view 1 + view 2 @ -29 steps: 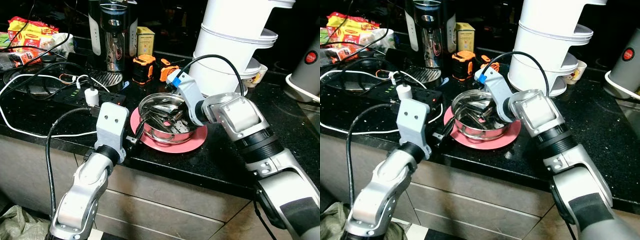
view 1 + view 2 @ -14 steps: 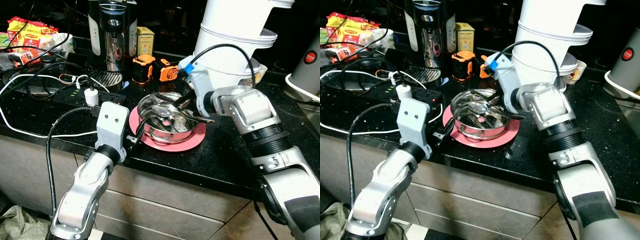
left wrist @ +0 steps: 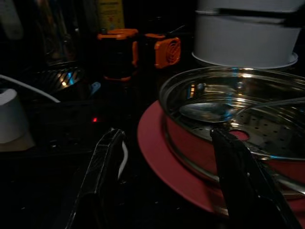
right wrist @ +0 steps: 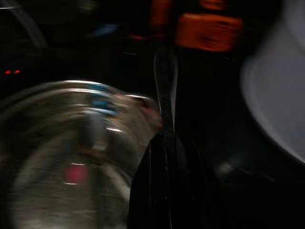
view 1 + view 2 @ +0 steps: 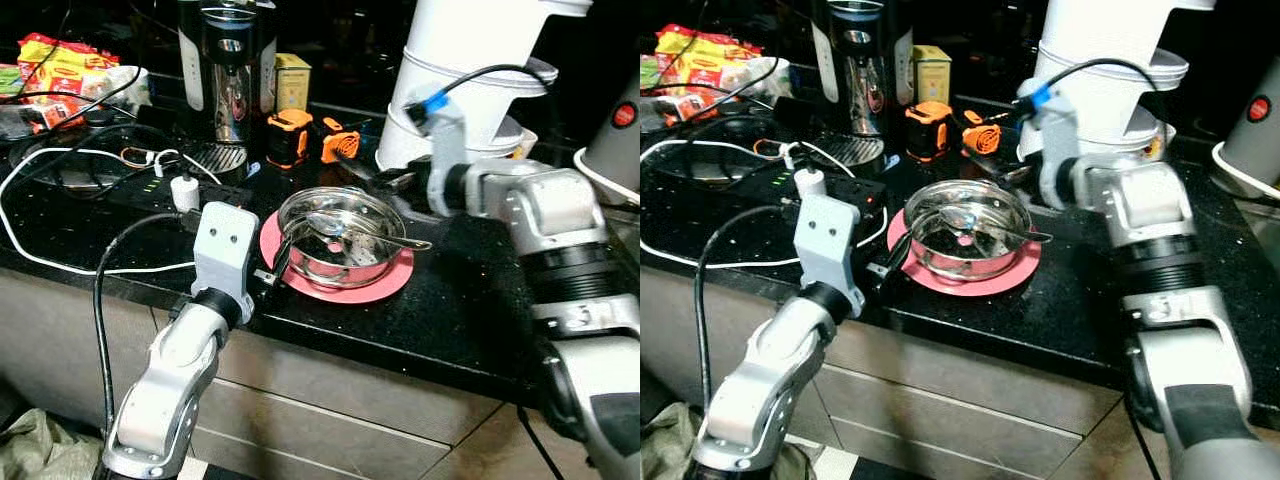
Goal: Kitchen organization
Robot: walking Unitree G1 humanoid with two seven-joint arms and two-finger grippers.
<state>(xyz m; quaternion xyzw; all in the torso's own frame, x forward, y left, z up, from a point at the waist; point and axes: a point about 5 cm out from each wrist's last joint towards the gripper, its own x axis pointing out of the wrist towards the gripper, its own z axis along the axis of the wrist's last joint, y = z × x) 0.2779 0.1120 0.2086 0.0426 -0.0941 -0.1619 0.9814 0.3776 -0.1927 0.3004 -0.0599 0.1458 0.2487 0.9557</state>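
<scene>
A steel bowl (image 5: 338, 234) with a perforated base sits on a pink plate (image 5: 345, 285) near the front edge of a black speckled counter (image 5: 470, 310), and one spoon lies inside it, its handle sticking out over the right rim. The right gripper (image 5: 385, 180) hangs just beyond the bowl's far right rim with its black fingers pressed together on a slim piece of cutlery (image 4: 166, 90), seemingly a spoon lifted out of the bowl; the blur leaves its exact kind unclear. The left gripper (image 3: 164, 181) rests at the bowl's near left side, jaws spread wide, one finger beside the plate and the other against the bowl wall, holding nothing. The sorting looks partly done: one piece is out, only one spoon remains in the bowl. The counter is cluttered: a coffee machine (image 5: 225, 70) and orange tools (image 5: 290, 135) at the far side, a power strip (image 5: 175, 190) with white cables to the left, stacked white containers (image 5: 480, 70) at the far right. Grey cabinet fronts (image 5: 330, 420) run below.
</scene>
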